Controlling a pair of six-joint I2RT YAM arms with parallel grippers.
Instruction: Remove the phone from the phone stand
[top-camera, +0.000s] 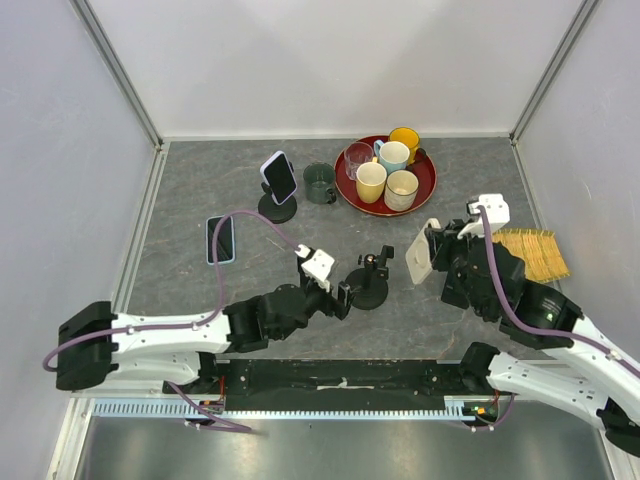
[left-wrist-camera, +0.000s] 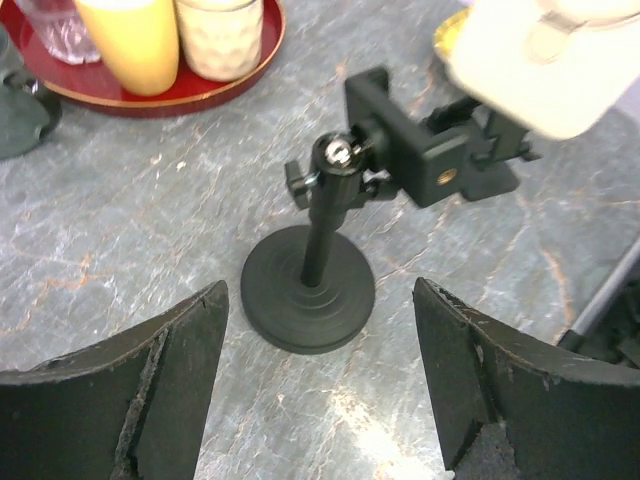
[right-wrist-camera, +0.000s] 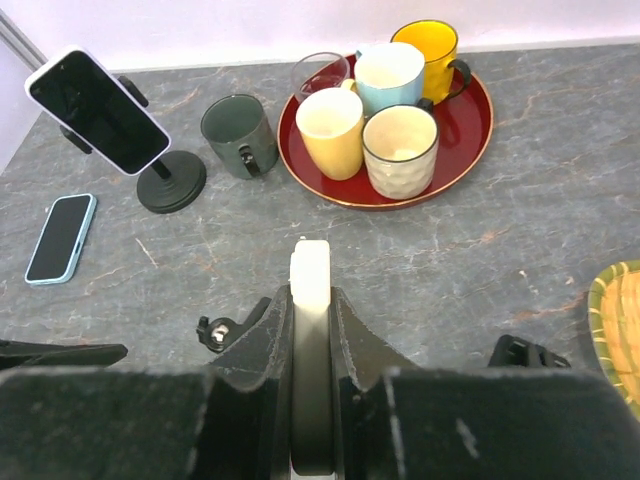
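A cream-cased phone (top-camera: 421, 262) is off the stand and up off the table, held edge-on, with my right gripper (right-wrist-camera: 311, 330) shut on it (right-wrist-camera: 310, 290). It also shows at the top right of the left wrist view (left-wrist-camera: 540, 60). The empty black phone stand (top-camera: 368, 290) sits mid-table with its clamp head turned right (left-wrist-camera: 420, 150) and its round base (left-wrist-camera: 307, 300) flat on the table. My left gripper (left-wrist-camera: 320, 380) is open just to the left of that base, its fingers (left-wrist-camera: 160, 370) either side and touching nothing.
A second stand (top-camera: 277, 209) at the back holds a purple-cased phone (right-wrist-camera: 98, 110). A blue-cased phone (top-camera: 221, 239) lies flat at the left. A dark green mug (top-camera: 319, 183) stands beside a red tray (right-wrist-camera: 478, 120) with several cups. A yellow woven mat (top-camera: 535, 252) lies at the right.
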